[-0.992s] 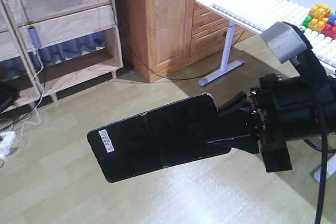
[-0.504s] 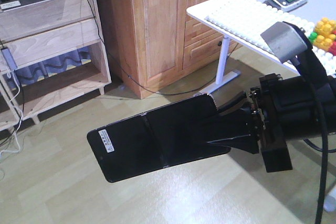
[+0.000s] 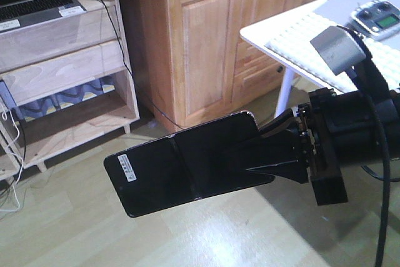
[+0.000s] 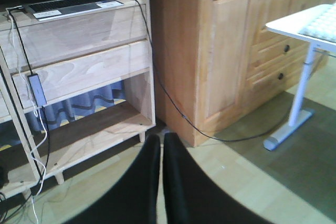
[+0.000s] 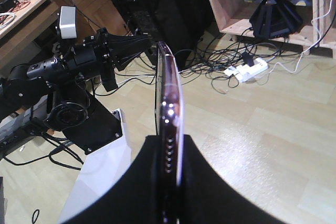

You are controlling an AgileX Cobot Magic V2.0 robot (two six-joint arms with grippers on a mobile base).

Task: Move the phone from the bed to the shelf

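Note:
The phone (image 3: 181, 167), glossy black with a white barcode sticker near its far end, is held out over the wooden floor by my right gripper (image 3: 265, 151), which is shut on its near end. In the right wrist view the phone (image 5: 169, 98) shows edge-on, pinkish rim up, pinched between the black fingers (image 5: 205, 182). The light wood shelf (image 3: 62, 73) stands at the back left, beyond the phone. My left gripper (image 4: 161, 145) is shut on nothing and faces the shelf (image 4: 79, 69). The bed is out of view.
A grey laptop (image 3: 34, 7) lies on the shelf's top board, with cables hanging down its side. A tall wooden cabinet (image 3: 200, 35) stands right of the shelf. A white table (image 3: 294, 29) carries a remote controller (image 3: 378, 20). A power strip (image 5: 244, 69) and cables lie on the floor.
The background has shifted and grown: shelf, cabinet and table look nearer. The phone sits the same way in my right gripper.

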